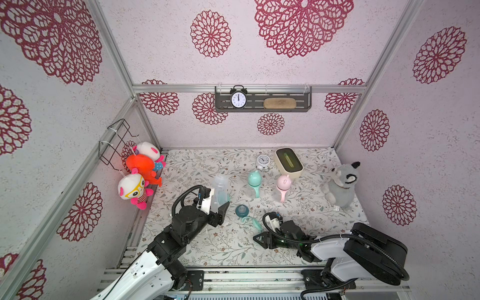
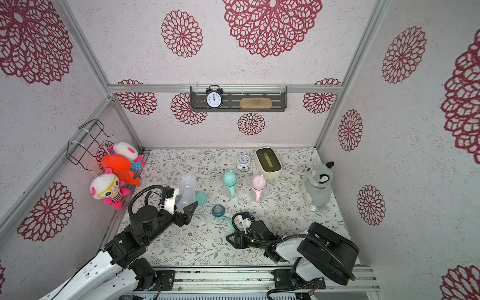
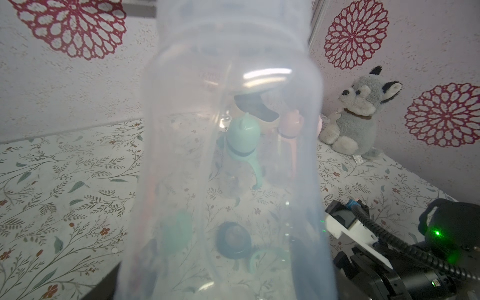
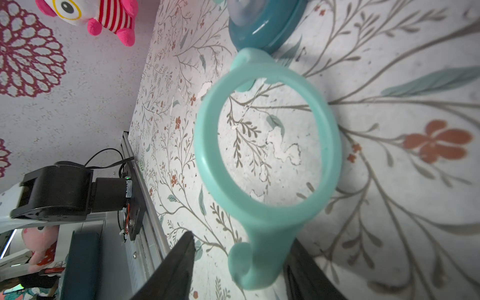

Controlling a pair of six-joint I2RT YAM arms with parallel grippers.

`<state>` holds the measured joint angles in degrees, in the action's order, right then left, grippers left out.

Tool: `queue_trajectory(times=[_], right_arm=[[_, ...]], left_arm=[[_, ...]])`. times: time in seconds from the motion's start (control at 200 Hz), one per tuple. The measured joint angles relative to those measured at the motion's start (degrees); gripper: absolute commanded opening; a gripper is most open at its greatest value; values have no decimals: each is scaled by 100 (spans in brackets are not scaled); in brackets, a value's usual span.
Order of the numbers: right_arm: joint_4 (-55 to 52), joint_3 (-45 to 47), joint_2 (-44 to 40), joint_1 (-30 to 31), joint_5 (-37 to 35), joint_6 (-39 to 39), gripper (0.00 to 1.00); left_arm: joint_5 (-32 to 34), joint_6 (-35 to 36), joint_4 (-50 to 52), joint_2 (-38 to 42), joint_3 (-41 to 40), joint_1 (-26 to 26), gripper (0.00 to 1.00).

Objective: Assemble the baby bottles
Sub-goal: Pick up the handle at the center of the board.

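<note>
My left gripper [image 1: 220, 205] [image 2: 188, 201] is shut on a clear, capless bottle body [image 1: 220, 191] [image 2: 187, 191] [image 3: 228, 155], held upright above the mat. A mint dome cap [image 2: 201, 198] lies just behind it. A teal nipple collar [image 1: 241, 210] [image 4: 265, 23] rests on the mat with a mint two-handled ring [image 1: 250, 222] [image 4: 267, 145] next to it. My right gripper [image 1: 259, 231] [image 4: 242, 241] is low over the mat and straddles one handle of that ring. One finger touches the handle and a gap shows at the other. Two capped baby bottles, mint [image 1: 253, 181] and pink [image 1: 282, 187], stand further back.
A small white alarm clock [image 1: 263, 162] and a cream box [image 1: 289, 162] stand at the back of the mat. A grey plush animal [image 1: 340, 185] sits at the right wall. Plush toys [image 1: 140, 176] hang at the left wall. A wall shelf [image 1: 301, 102] holds a black clock.
</note>
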<state>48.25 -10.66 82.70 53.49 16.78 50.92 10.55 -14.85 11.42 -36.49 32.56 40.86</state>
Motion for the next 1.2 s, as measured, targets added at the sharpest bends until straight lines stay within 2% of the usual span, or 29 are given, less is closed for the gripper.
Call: queue_trajectory(times=[0.265, 0.605, 0.711, 1.001, 1.201], right_arm=[[699, 7, 511, -11, -4, 170, 44], [883, 7, 723, -17, -31, 269, 30], [804, -2, 723, -20, -48, 258, 24], [372, -203, 662, -22, -76, 70, 20], [-533, -514, 354, -20, -358, -188, 10]], left_arm=[[-4, -2, 2, 2, 17, 0, 4], [-61, -2, 7, 15, 17, 0, 4], [-79, -7, 9, 26, 17, 0, 3], [-90, -20, 26, 103, 17, 0, 3], [-92, -20, 26, 103, 17, 0, 3]])
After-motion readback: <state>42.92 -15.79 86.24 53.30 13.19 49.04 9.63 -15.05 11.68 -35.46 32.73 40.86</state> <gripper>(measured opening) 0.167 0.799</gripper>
